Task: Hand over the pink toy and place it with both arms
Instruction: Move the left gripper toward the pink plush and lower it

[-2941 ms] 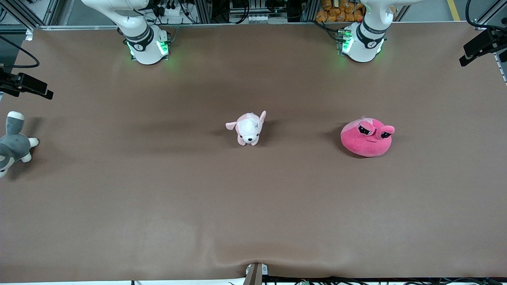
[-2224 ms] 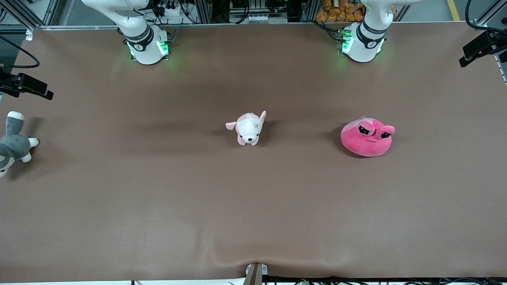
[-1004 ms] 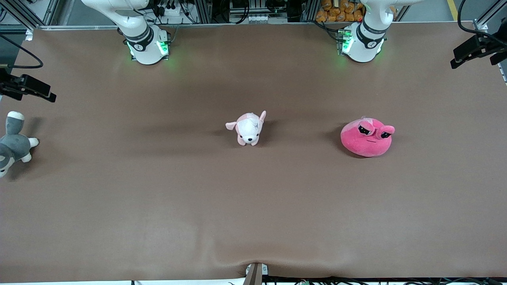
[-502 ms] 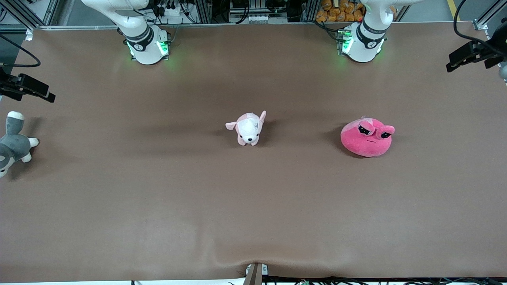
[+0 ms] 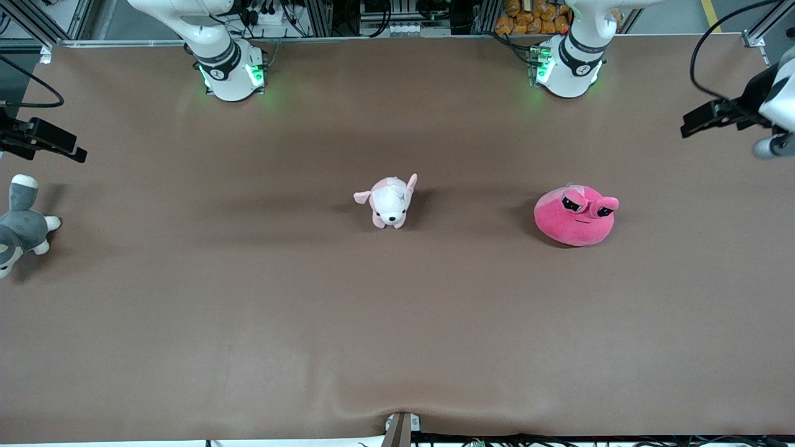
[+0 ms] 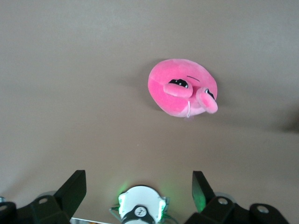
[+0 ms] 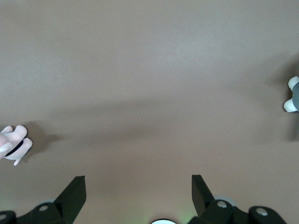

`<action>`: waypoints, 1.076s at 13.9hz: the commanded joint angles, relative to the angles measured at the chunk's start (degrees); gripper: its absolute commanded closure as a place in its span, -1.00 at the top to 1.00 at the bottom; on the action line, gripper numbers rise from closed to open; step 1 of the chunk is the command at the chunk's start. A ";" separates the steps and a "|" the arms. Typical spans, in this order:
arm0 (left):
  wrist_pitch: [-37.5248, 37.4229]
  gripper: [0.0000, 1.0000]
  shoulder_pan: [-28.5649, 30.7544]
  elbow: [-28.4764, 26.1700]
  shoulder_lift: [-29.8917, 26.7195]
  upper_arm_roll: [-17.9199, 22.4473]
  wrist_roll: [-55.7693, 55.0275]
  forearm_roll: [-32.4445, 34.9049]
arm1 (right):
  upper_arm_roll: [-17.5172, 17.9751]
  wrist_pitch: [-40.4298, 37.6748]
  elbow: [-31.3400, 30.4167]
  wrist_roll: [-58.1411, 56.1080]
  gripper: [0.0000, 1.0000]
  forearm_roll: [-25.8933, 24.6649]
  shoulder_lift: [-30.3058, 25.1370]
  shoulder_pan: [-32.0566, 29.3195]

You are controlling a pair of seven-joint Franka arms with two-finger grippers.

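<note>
The pink toy (image 5: 576,217), a hot-pink blob plush with droopy black eyes, sits on the brown table toward the left arm's end. It also shows in the left wrist view (image 6: 182,87). My left gripper (image 5: 688,127) hangs in the air over the left arm's end of the table, well apart from the toy. In its wrist view the left gripper (image 6: 138,186) is open and empty. My right gripper (image 5: 77,153) hangs over the right arm's end of the table. In its wrist view the right gripper (image 7: 138,186) is open and empty.
A pale pink-and-white puppy plush (image 5: 389,202) stands at the table's middle; it shows at the edge of the right wrist view (image 7: 14,140). A grey-and-white plush (image 5: 22,226) lies at the right arm's end, near the right gripper. Both arm bases (image 5: 568,65) stand along the table's robot-side edge.
My left gripper has come in from the table's end over the table and toward the pink toy. The right gripper has hardly moved. The toys have not moved.
</note>
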 commanded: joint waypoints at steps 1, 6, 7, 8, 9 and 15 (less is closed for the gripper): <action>4.02 1.00 0.18 -4.86 -0.77 -0.17 -8.29 -2.18 | 0.27 -0.24 0.69 0.30 1.00 0.58 0.45 -0.76; 13.95 1.00 1.15 -13.57 -0.77 -0.08 -13.50 -2.63 | 0.36 -0.07 0.69 0.30 1.00 0.57 0.45 -0.85; 14.75 1.00 1.15 -14.53 -0.77 -0.17 -15.69 -2.72 | 0.27 0.02 0.69 0.30 1.00 0.57 0.45 -0.94; 14.93 1.00 1.24 -15.15 -0.77 -0.17 -18.58 -3.33 | 0.36 0.19 0.69 0.30 1.00 0.49 0.45 -0.94; 14.93 1.00 1.59 -15.59 -0.42 -0.08 -22.27 -5.94 | 0.27 0.63 0.77 0.30 1.00 0.49 0.45 -0.94; 15.10 1.00 4.31 -15.51 3.88 -0.08 -31.35 -10.78 | 0.19 2.39 0.77 0.21 1.00 0.31 0.45 -1.03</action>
